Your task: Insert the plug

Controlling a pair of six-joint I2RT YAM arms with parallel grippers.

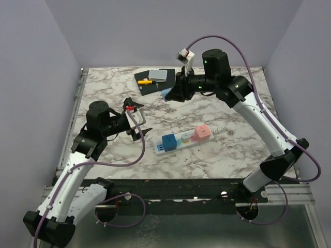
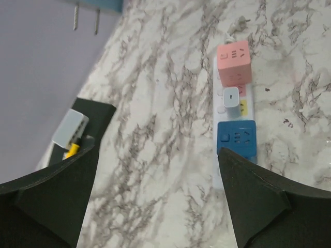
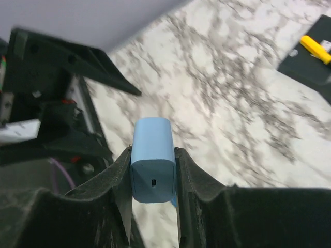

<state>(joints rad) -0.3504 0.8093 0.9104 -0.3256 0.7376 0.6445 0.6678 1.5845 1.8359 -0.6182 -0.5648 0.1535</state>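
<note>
My right gripper [image 3: 152, 170] is shut on a light blue plug [image 3: 152, 157] and holds it in the air over the back middle of the table [image 1: 166, 94]. Its two metal prongs [image 2: 85, 21] show at the top of the left wrist view. A white power strip [image 1: 183, 140] lies in the middle of the table with a blue cube [image 1: 167, 143], a small white plug [image 2: 231, 101] and a pink cube [image 1: 202, 132] on it. My left gripper [image 1: 138, 118] is open and empty, left of the strip.
A black mat [image 1: 153, 81] at the back holds a grey box [image 1: 158, 75] and a yellow-handled tool [image 1: 146, 81]. The strip's white cord [image 1: 221, 128] trails to the right. Grey walls stand on three sides.
</note>
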